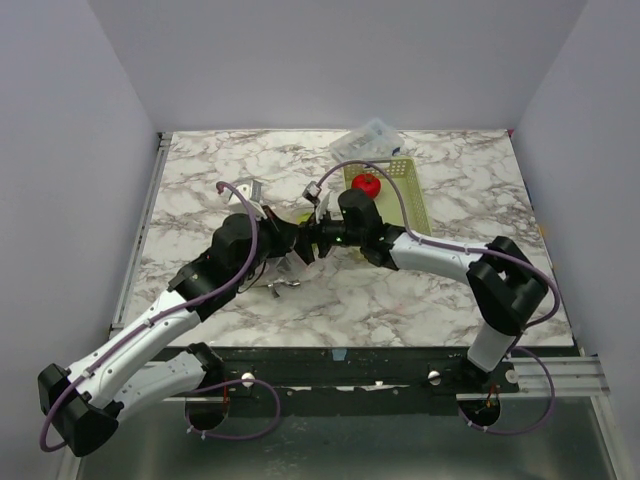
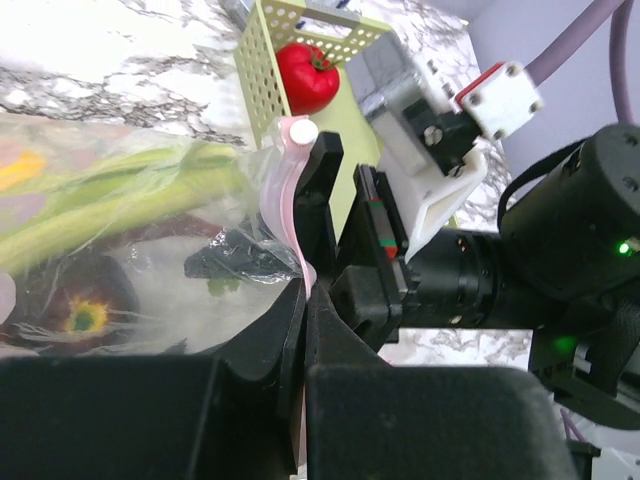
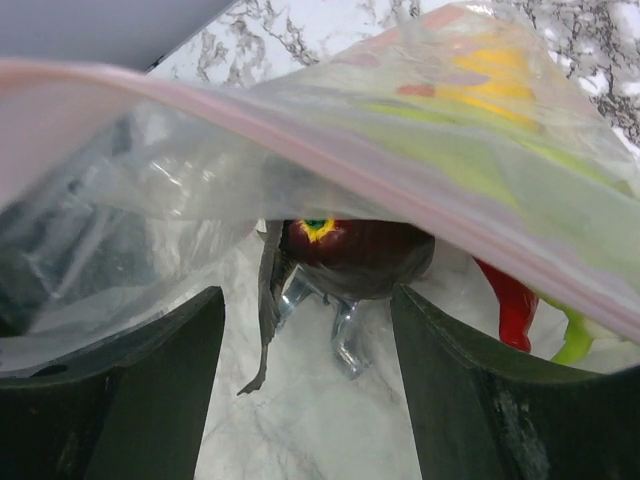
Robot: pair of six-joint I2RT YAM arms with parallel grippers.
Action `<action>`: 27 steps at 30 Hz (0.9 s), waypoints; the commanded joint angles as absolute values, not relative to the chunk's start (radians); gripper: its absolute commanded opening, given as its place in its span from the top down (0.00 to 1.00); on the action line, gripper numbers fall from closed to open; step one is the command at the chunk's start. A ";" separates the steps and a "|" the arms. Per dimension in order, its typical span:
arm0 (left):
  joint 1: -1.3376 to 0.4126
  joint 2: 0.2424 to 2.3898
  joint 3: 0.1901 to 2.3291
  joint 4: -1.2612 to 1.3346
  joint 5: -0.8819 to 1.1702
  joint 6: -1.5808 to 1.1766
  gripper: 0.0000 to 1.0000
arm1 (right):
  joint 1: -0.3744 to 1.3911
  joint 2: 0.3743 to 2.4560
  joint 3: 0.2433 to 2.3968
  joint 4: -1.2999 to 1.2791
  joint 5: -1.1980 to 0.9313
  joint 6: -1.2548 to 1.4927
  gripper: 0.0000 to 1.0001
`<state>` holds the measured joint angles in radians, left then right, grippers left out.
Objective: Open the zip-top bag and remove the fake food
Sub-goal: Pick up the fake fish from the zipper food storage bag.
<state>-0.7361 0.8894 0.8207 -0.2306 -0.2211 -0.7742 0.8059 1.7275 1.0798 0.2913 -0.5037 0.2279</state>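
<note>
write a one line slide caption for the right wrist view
Open right end effector faces the zip-top bag mouth, dark purple beet just inside.

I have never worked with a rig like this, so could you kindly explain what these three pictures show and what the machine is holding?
The machine is two robot arms bolted at the near edge of a marble-patterned table. The overhead picture comes from a fixed camera above and behind them. The other two come from small cameras on each wrist, so each shows its own jaws up close.

On the table stands a pale green slotted basket with a red toy fruit in it, and a clear rigid box lies beyond it.

Between the arms is the zip-top bag, with toy produce inside: a green leek, a dark purple beet and a red chili. The left gripper is shut on the bag's pink zip strip. The right gripper is open in front of the bag.
</note>
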 commanded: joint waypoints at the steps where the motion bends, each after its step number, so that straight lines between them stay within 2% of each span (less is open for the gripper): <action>1: -0.743 0.873 0.813 -0.146 -0.209 -0.805 1.00 | 0.837 1.792 1.092 0.320 -0.362 0.306 0.29; 6: -0.741 0.855 0.776 -0.128 -0.207 -0.800 1.00 | 0.847 1.841 1.131 0.307 -0.309 0.376 0.27; 19: -0.731 0.819 0.734 -0.071 -0.112 -0.747 1.00 | 0.851 1.922 1.197 0.302 -0.388 0.432 0.23; 22: -0.719 0.779 0.717 -0.101 -0.108 -0.717 0.73 | 0.851 1.923 1.195 0.302 -0.392 0.419 0.23; 27: -0.651 0.640 0.669 -0.165 -0.062 -0.643 0.42 | 0.851 1.931 1.196 0.300 -0.419 0.405 0.23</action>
